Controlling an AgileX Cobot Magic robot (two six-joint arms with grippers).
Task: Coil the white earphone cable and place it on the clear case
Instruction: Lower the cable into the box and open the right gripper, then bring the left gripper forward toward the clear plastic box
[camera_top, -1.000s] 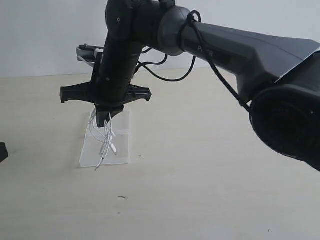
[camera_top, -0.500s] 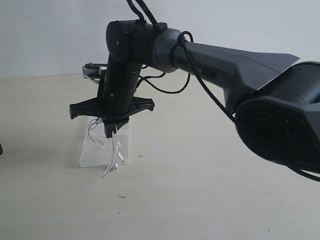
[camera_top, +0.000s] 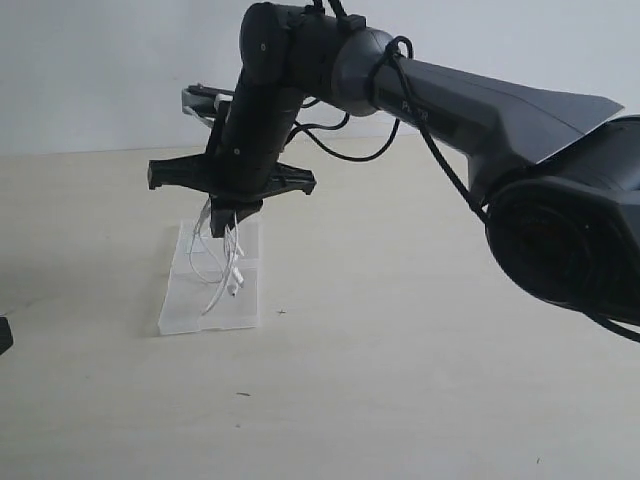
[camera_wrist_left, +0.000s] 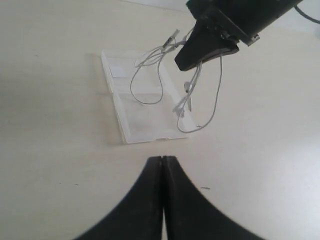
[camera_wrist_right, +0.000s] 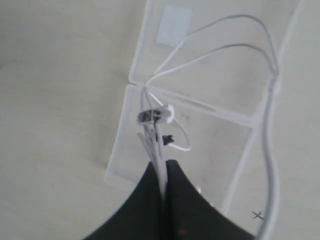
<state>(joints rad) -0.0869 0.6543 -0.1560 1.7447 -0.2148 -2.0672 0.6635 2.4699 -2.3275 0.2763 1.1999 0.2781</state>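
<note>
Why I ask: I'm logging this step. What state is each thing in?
Earphone cable: pinched in the right gripper, dangling in loose loops over the case.
Clear case: lying flat on the table.
Right gripper: shut on the cable, above the case.
Left gripper: shut, holding nothing, apart from the case.

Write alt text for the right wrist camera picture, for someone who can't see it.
The right pincer is shut on the white earphone cable, whose loops hang over the clear case on the pale table.
</note>
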